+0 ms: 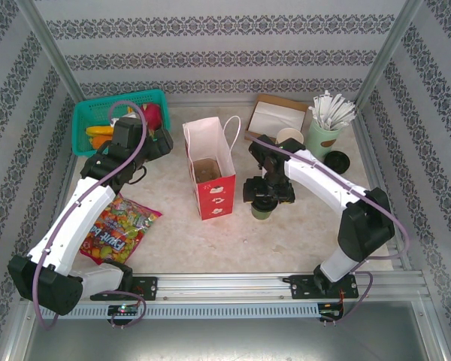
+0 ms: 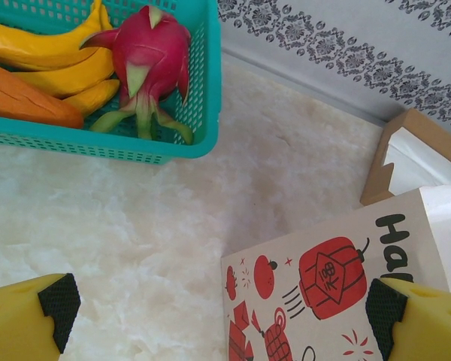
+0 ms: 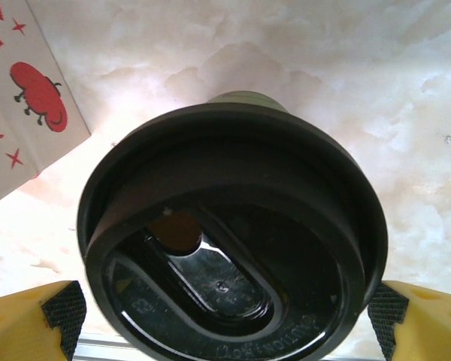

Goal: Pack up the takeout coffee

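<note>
The takeout coffee, a dark-green cup with a black lid, stands upright on the table just right of the paper bag. My right gripper hangs directly over it, open, one yellow finger on each side of the lid; whether the pads touch the rim is unclear. The white and red paper bag stands open-topped at the table's middle. My left gripper is open beside the bag's far left corner, with nothing between its fingers; the bag's printed side lies under its right finger.
A teal basket of fruit, with a dragon fruit, sits at back left. A candy packet lies at front left. A napkin box, a pale green cup of white sticks and a loose black lid stand at back right.
</note>
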Controlling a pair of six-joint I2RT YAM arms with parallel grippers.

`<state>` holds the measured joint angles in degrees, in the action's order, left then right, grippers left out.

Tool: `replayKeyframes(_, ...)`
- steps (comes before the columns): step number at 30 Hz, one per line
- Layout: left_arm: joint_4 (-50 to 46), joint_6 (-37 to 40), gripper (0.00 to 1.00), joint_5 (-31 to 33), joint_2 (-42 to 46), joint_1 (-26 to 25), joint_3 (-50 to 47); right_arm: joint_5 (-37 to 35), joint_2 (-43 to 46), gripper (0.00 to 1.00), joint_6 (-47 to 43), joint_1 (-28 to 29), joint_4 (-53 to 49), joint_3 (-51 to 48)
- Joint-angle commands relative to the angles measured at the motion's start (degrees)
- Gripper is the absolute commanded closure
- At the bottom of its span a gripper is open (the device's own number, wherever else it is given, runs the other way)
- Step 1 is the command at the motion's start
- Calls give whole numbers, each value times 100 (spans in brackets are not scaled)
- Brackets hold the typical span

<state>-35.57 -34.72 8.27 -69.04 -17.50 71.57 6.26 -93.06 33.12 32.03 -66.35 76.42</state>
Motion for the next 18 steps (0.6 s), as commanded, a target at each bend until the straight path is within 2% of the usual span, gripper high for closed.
replayKeyframes(1, -40, 149, 0, 166, 161, 68, -66, -263, -140, 2, 80, 65, 36, -79)
replayKeyframes(18, -29, 176, 0, 176, 160, 70, -143, -382, -541, 2, -165, 84, -315, 236)
